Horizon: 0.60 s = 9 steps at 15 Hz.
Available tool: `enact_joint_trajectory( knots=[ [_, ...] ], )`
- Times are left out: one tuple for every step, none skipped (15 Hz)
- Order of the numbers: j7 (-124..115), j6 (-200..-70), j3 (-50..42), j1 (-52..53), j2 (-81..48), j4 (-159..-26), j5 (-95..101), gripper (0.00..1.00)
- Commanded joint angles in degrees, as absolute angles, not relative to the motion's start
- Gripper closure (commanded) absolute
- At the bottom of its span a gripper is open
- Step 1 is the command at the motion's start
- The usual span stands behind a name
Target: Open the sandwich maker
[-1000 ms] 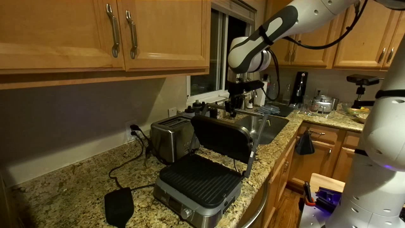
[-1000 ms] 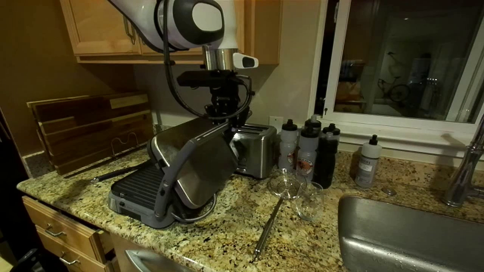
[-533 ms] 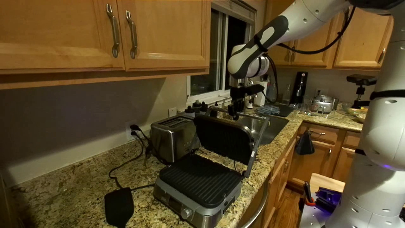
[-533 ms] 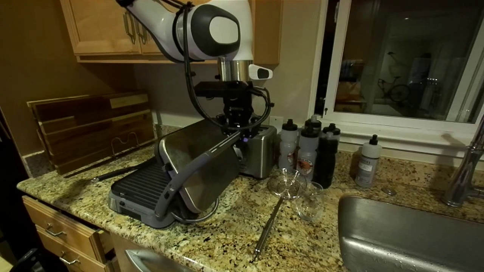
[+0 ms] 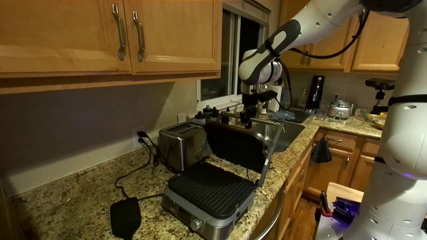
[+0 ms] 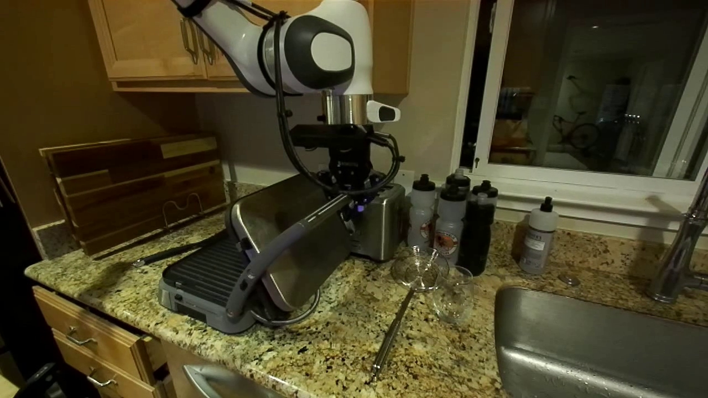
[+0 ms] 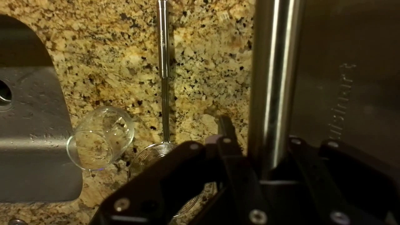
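Gripper [image 7: 260,132]: opening around handle bar [image 7: 275,78]. Below and to one side: sandwich maker [image 5: 213,190], lid [image 5: 235,146] tilted up. Likely past lift step; next, finish letting go.

White-and-grey arm [image 6: 360,47], black cable [image 6: 286,127], black tool [image 7: 262,135], silver screws [image 7: 257,216]

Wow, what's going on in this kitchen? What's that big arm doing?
A robot arm is being used to open a sandwich maker on the counter. Its hand has the metal handle bar between its fingers, though I can't tell whether they are squeezing it. Right now the lid is raised and tilted, with the dark ribbed lower plate showing, so the sandwich maker stands open.
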<state>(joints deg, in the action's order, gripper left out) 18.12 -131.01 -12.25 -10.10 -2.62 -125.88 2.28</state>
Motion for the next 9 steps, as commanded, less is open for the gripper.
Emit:
enact_joint_trajectory(
  knots=[
    [19.15,-129.42,-11.99,-10.89,0.63,-126.92,3.56,0.45],
    [19.00,-129.66,-12.00,-10.84,1.37,-127.26,4.14,0.40],
    [18.97,-129.68,-12.03,-10.83,1.93,-127.36,4.66,0.34],
    [18.85,-129.66,-12.09,-10.83,2.47,-127.38,5.13,0.27],
    [18.83,-129.54,-12.12,-10.82,3.04,-127.39,5.36,0.21],
    [18.97,-129.23,-12.12,-10.78,3.88,-127.49,5.29,0.13],
    [19.14,-128.84,-12.11,-10.72,4.76,-127.58,4.81,0.08],
    [19.18,-128.35,-12.13,-10.66,5.61,-127.60,4.46,0.01],
    [19.02,-127.79,-12.15,-10.60,6.55,-127.69,4.18,0.01]
  ],
)
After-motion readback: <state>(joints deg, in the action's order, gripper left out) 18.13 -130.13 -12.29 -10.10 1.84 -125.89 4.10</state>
